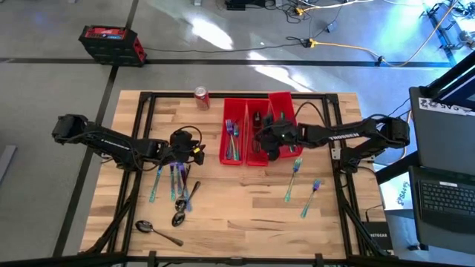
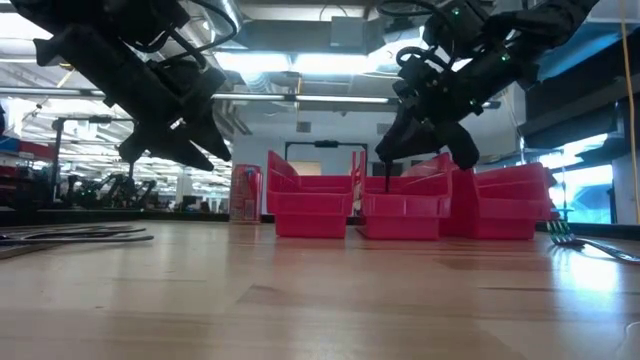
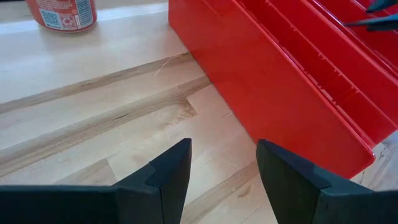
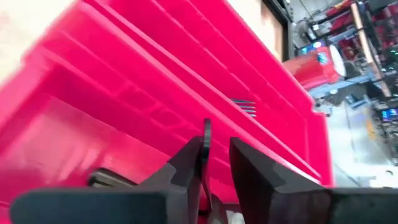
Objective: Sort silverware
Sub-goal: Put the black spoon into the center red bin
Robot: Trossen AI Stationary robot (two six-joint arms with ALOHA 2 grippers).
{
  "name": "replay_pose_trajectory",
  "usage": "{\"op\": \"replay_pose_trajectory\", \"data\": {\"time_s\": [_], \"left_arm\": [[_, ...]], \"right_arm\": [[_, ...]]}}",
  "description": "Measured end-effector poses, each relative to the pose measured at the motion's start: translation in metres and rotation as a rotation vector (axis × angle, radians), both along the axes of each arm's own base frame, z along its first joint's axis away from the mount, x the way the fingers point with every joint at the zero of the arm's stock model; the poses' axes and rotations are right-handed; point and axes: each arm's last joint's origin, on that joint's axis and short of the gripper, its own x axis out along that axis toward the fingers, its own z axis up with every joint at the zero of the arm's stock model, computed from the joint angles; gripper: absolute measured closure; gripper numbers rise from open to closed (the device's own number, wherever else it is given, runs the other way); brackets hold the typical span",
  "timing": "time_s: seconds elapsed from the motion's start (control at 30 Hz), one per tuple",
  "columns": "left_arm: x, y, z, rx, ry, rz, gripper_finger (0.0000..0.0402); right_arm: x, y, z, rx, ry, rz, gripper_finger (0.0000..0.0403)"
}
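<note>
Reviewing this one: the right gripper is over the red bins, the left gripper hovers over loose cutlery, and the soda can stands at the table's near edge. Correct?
Not quite. The soda can stands at the table's far edge, just left of the red bins, as the high view shows. The rest holds: the right gripper is over the bins, and the left gripper hovers over loose cutlery.

I see three bins (image 1: 239,141) at the counter (image 1: 237,215) centre, can (image 1: 201,97) at eleven o'clock, cutlery (image 1: 177,185) at eight, forks (image 1: 295,178) at four.

Red soda can (image 1: 201,96) stands upright near three red bins (image 1: 256,133); a toolbox (image 1: 112,43), perhaps, on the floor.
</note>
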Motion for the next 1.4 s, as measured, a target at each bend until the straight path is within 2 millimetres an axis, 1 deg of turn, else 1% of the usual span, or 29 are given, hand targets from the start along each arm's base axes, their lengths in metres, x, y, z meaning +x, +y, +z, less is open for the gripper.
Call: {"op": "replay_pose_trajectory", "data": {"time_s": [0.17, 0.33, 0.6, 0.7, 0.83, 0.97, 1.07, 1.23, 1.3, 1.4], "left_arm": [[0.000, 0.000, 0.000, -0.007, -0.006, 0.005, 0.0231], [0.000, 0.000, 0.000, -0.005, -0.004, 0.004, 0.0231], [0.000, 0.000, 0.000, -0.007, -0.006, 0.005, 0.0231], [0.000, 0.000, 0.000, -0.009, -0.006, 0.002, 0.0231], [0.000, 0.000, 0.000, -0.008, -0.004, 0.001, 0.0231], [0.000, 0.000, 0.000, -0.008, -0.004, 0.000, 0.0231], [0.000, -0.001, 0.000, -0.019, -0.002, -0.012, 0.0231], [0.001, -0.002, -0.001, -0.045, 0.009, -0.059, 0.0231], [0.001, -0.006, -0.001, -0.059, 0.029, -0.126, 0.0231], [0.002, -0.016, -0.003, -0.121, 0.065, -0.304, 0.0231]], "right_arm": [[-0.003, 0.006, -0.004, 0.120, 0.028, -0.053, 0.0321], [-0.001, 0.019, -0.005, 0.188, 0.021, -0.054, 0.0303], [-0.001, 0.032, -0.004, 0.327, 0.041, -0.131, 0.0278], [0.003, 0.038, 0.003, 0.317, 0.045, -0.139, 0.0270], [0.007, 0.040, 0.015, 0.302, 0.055, -0.182, 0.0266], [0.014, 0.044, 0.032, 0.312, 0.054, -0.189, 0.0266], [0.017, 0.057, 0.044, 0.312, 0.065, -0.155, 0.0266], [0.019, 0.084, 0.064, 0.379, 0.066, -0.152, 0.0266], [0.018, 0.096, 0.069, 0.417, 0.066, -0.148, 0.0267], [0.018, 0.112, 0.075, 0.507, 0.023, -0.155, 0.0267]]}}
